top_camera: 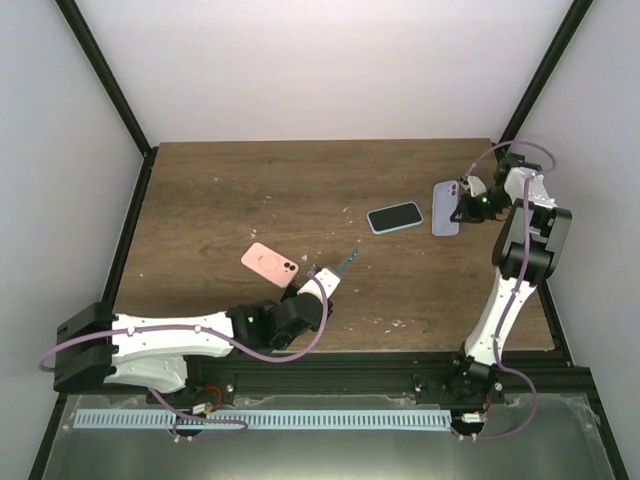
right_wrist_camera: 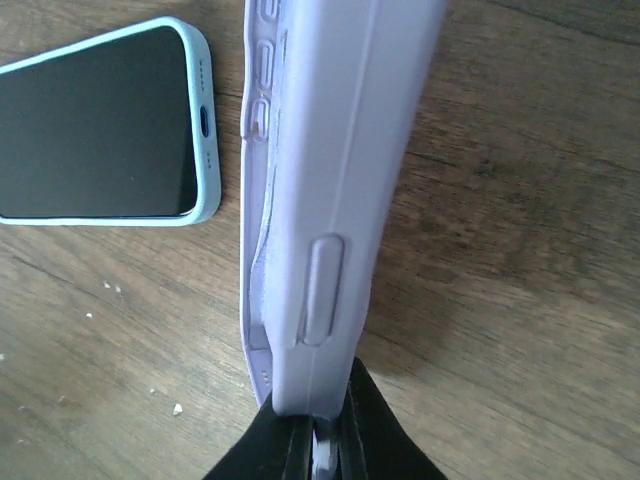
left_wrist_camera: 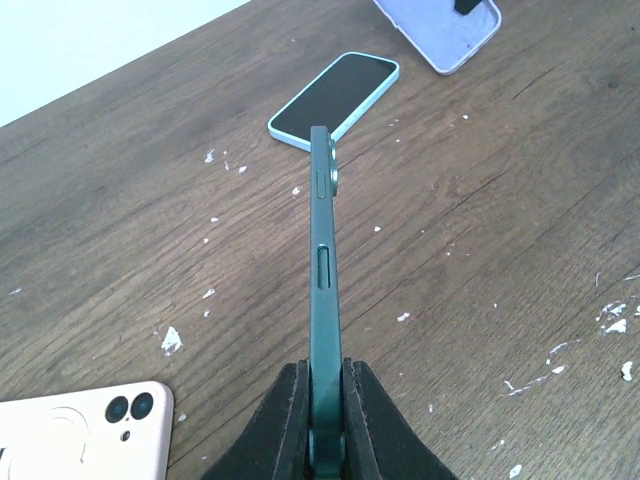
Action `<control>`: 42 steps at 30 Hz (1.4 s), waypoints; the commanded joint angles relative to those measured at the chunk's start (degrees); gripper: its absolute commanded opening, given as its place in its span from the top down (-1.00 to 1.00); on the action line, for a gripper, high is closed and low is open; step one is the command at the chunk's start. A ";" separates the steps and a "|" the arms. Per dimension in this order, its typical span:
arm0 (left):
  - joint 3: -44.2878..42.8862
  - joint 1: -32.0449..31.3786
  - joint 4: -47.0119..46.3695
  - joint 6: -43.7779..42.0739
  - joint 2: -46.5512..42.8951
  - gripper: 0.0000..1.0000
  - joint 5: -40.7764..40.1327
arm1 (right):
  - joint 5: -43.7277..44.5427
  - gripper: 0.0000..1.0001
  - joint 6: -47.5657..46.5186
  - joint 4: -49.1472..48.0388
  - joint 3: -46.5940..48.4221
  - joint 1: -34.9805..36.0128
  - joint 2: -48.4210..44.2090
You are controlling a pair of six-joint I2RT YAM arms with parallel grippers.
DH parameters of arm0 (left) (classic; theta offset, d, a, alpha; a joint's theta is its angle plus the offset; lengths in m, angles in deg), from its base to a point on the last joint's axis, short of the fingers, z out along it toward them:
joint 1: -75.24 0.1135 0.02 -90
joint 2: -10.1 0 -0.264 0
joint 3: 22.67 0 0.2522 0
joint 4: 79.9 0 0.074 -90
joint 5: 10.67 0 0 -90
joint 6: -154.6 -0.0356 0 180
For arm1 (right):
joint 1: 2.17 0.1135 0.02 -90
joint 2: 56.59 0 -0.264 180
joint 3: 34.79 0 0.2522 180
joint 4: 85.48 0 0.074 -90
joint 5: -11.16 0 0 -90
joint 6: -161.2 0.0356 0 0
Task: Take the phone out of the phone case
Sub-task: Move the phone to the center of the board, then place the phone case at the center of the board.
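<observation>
Top external: left gripper pinches green phone, right gripper case, blue phone between.

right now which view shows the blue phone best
Top external: the blue phone shows whole and unobstructed, screen up, though small. Left wrist shows it larger, but the held green phone overlaps its near edge. Right wrist shows only its port end, cut off by the frame.

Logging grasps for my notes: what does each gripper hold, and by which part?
Left gripper: the slim dark-green phone, pinched edge-on at its bottom end. Right gripper: the lilac silicone phone case, pinched at one end.
</observation>
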 commanded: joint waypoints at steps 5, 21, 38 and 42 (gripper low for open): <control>0.92 -0.27 -4.35 0.64 1.42 1.00 -0.64 | -14.13 0.93 -2.01 16.44 9.07 0.19 13.80; 0.22 -0.28 -5.56 1.23 5.11 1.00 0.96 | -25.60 0.99 -7.53 16.09 0.20 14.85 18.06; -13.76 -0.15 -13.93 -17.20 21.54 1.00 -1.18 | -2.24 0.99 -5.90 16.05 -0.75 -5.16 13.20; -22.55 0.12 -13.54 -24.07 31.72 1.00 -6.56 | -1.76 0.63 -5.83 15.87 1.10 -6.26 13.12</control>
